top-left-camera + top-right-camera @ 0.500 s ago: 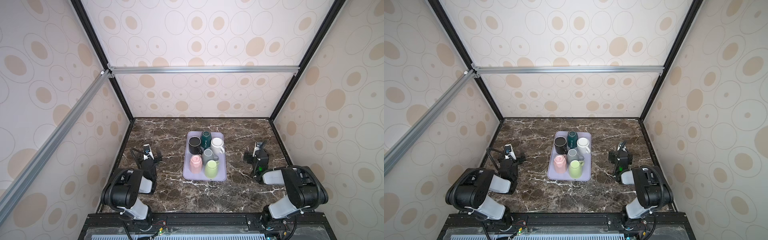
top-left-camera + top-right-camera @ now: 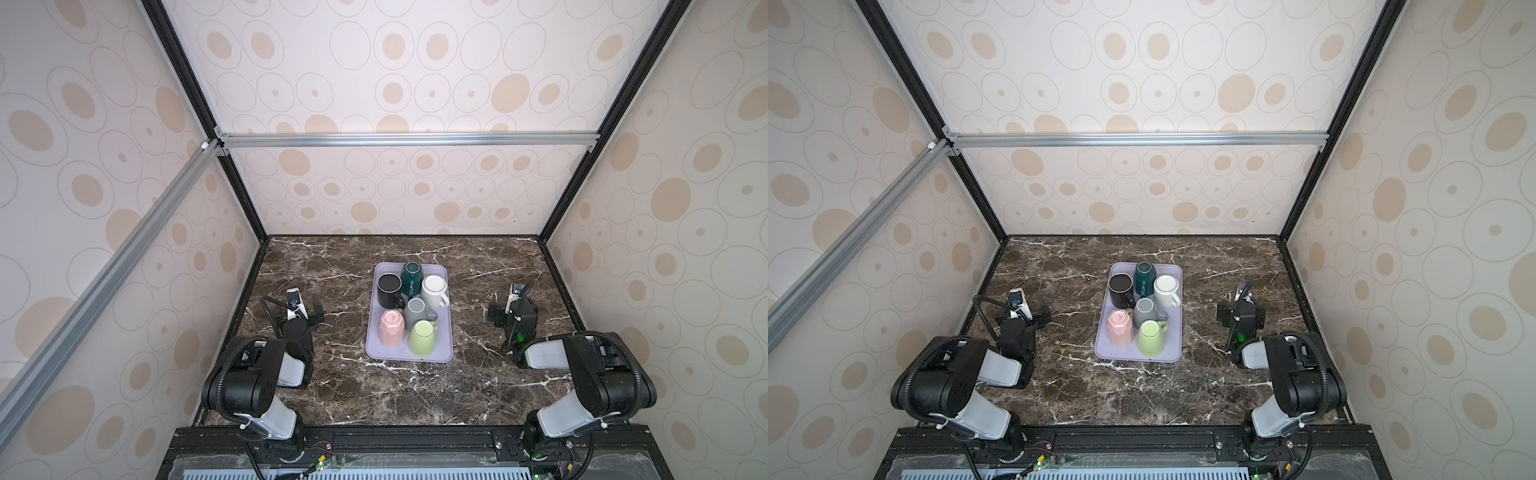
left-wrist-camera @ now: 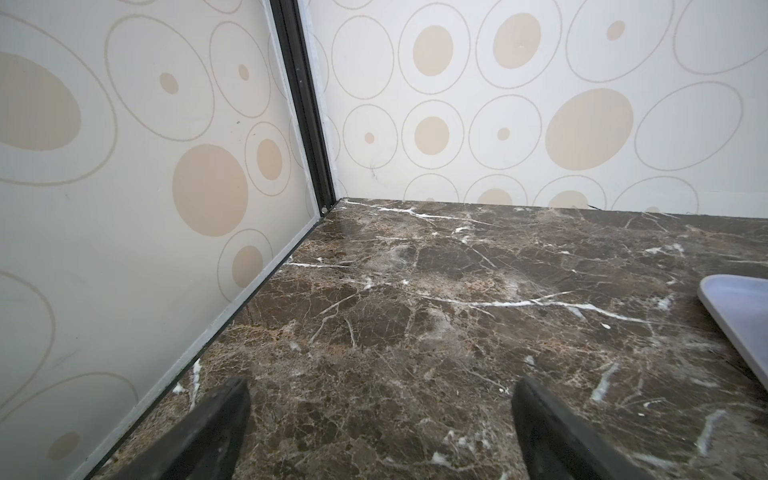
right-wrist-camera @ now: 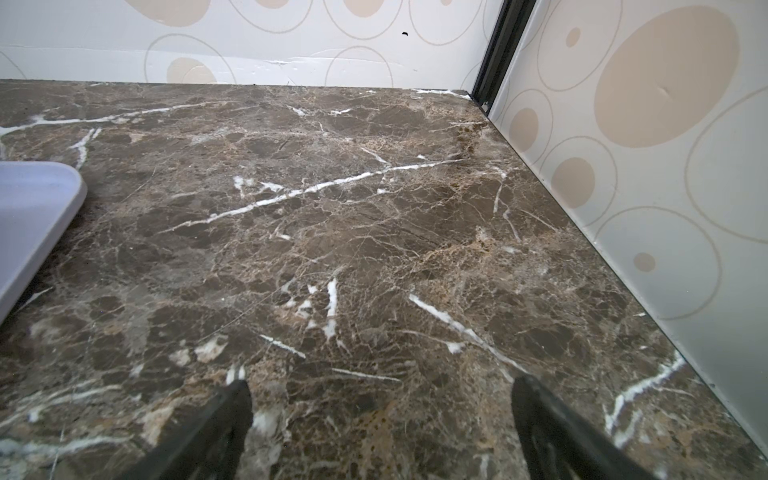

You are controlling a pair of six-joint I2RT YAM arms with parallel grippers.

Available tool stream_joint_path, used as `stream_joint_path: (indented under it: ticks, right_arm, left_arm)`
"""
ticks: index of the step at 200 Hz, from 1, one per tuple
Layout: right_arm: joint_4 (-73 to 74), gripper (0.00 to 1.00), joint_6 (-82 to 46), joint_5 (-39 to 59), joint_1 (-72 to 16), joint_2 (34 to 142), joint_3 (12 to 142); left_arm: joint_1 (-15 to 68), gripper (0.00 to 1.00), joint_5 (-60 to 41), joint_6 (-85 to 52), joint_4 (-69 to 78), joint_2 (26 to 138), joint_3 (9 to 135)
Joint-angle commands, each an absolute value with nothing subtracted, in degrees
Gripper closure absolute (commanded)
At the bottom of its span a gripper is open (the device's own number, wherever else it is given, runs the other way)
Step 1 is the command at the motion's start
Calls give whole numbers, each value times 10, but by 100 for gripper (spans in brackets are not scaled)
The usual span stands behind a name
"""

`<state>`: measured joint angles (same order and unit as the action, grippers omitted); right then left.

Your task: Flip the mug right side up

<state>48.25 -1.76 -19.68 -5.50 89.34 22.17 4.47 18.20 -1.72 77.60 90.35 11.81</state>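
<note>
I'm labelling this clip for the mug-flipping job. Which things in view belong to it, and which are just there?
Belongs to the job:
- black mug, dark green mug, white mug, grey mug, pink mug, light green mug; all look bottom up
- left claw and right claw, both open, empty

Just there:
- lilac tray under the mugs
- marble table

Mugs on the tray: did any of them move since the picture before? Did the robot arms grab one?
Nothing visibly changed. The mugs sit in the same spots on the tray. The left gripper and the right gripper stay low over the table on either side of the tray, jaws open, holding nothing.
</note>
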Motion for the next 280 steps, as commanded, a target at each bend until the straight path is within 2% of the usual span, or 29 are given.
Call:
stream_joint_path:
  ticks: [1, 101, 113, 127, 140, 163, 205, 246, 280]
  right_arm:
    - [483, 0, -21, -195, -53, 885, 232]
    - [486, 0, -19, -196, -53, 883, 229]
    - [495, 0, -14, -198, -53, 881, 230]
    - [430, 0, -20, -190, -54, 863, 249]
    - [450, 0, -5, -189, -56, 867, 249]
    - [210, 0, -51, -230, -58, 822, 345]
    - [98, 0, -76, -154, -65, 760, 377]
    - [-53, 0, -83, -78, -114, 719, 450]
    - [-168, 0, -30, -109, -212, 726, 507]
  left_arm:
    - [38, 2, 169, -21, 795, 906, 121]
    - [35, 2, 154, -18, 796, 896, 116]
    - [41, 2, 163, -12, 745, 864, 128]
    - [47, 2, 181, -20, 644, 822, 156]
    - [52, 2, 196, -41, 573, 798, 181]
    - [76, 2, 244, -72, 510, 759, 196]
    - [162, 2, 341, -122, 276, 701, 308]
    - [233, 2, 280, -214, 124, 681, 361]
    - [260, 2, 215, -252, 62, 662, 359]
